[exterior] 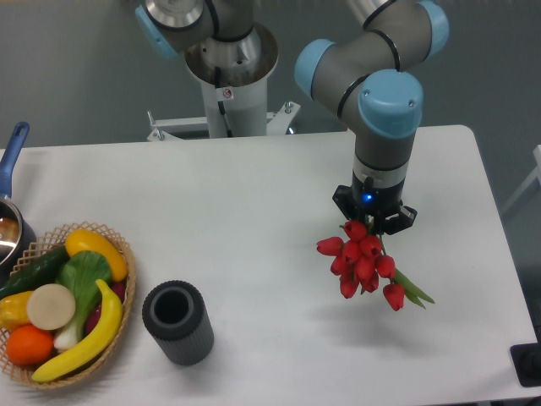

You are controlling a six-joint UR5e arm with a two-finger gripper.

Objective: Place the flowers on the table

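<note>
Claw (373,222) pinching the flowers (363,260) by the stems — buds hang tilted. Shadow on white bench (254,194) beneath.

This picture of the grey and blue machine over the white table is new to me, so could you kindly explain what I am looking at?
You are seeing a single view from a fixed camera placed high, looking down on the white table. The jointed grey tube with light blue caps is a robot arm; its base stands behind the far edge of the table. At its tip is a black hand with two fingers, which works like tongs. It is shut on the flowers, a small bunch of red tulips, held above the right part of the table with their shadow below. On the left is a wicker basket with fruit and vegetables, such as a banana and an orange. Beside it stands a dark ribbed cylinder, hollow at the top. At the far left edge is a pot with a blue handle.
</note>
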